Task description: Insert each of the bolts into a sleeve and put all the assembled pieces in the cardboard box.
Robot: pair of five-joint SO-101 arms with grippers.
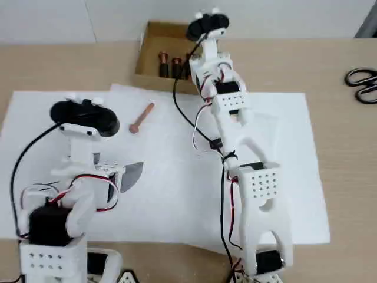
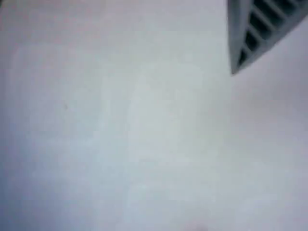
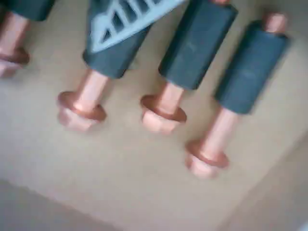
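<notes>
The cardboard box (image 1: 148, 44) stands at the table's far edge, and my right gripper (image 1: 189, 59) hangs inside it. In the right wrist view, several copper bolts in dark sleeves lie side by side on the box floor (image 3: 120, 183). My right gripper (image 3: 130, 19) sits over the second sleeve (image 3: 115, 57); whether it holds it is unclear. One bare copper bolt (image 1: 142, 118) lies on the white paper (image 1: 177, 194), with no sleeve on it. My left gripper (image 1: 126, 177) hovers low over the paper near the front left, open and empty, one finger (image 2: 255, 29) showing.
Black scissors (image 1: 362, 82) lie on the wooden table at the far right. The right arm (image 1: 235, 130) stretches across the paper's middle, trailing black and red cables. The loose bolt lies between the left arm and the box.
</notes>
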